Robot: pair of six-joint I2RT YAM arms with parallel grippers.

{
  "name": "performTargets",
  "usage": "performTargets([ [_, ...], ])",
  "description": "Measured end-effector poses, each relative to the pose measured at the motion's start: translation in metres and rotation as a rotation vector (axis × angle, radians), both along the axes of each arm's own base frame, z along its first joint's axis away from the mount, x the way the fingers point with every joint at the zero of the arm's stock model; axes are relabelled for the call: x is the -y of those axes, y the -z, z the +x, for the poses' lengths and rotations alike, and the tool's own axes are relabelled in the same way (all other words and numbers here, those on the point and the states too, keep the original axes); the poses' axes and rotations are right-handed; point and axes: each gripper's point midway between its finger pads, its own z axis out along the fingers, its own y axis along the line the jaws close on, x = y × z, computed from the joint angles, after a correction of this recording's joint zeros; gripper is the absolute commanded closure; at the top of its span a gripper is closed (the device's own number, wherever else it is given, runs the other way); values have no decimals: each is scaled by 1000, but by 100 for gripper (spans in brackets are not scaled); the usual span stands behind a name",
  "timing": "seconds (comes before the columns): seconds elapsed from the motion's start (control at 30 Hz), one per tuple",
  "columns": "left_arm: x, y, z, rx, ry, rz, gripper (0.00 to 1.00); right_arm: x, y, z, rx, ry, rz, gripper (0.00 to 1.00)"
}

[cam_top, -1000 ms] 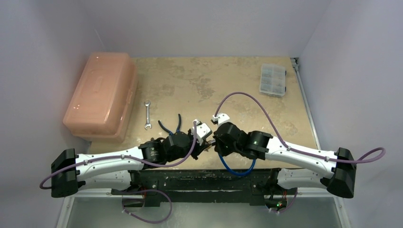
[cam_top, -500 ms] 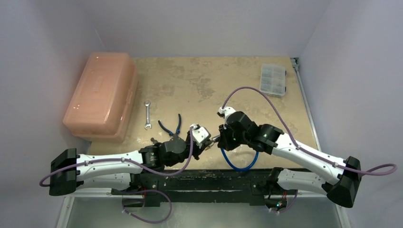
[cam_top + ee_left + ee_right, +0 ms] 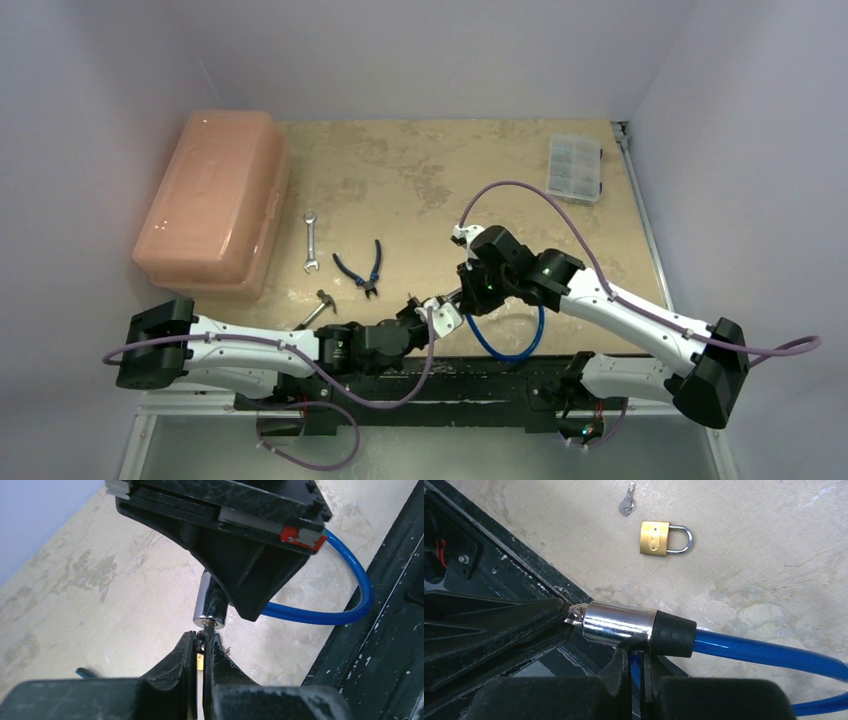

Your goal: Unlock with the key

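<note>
left jaws pinching key (image 3: 573,615); right jaws clamping lock barrel (image 3: 619,625) | key seeming light, stiff, slippery; flat head suiting grip

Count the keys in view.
2. The held key is pinched in the left gripper at the blue cable lock's keyhole; the loose key lies beside the brass padlock. Others may be hidden.

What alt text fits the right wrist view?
The right gripper clamps the chrome barrel of a blue cable lock while the left gripper holds a key at its end. A brass padlock and a loose key lie beyond.
</note>
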Motion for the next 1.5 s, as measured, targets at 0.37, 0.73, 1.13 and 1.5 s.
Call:
performTargets([
  [0.37,-6,4,-2,245,-40,235,100,-7,2,-1,-49,-27,9,100],
  [0.73,-46,19,2,265,-21,407,54,-29,-33,-21,-90,-102,167,100],
  [1.13,-53,-27,-24,39,43,36,43,-42,-51,-18,-55,-123,248,100],
  [1.5,-75,-70,-36,-200,-19,-301,51,-46,-48,-14,-40,-97,280,100],
])
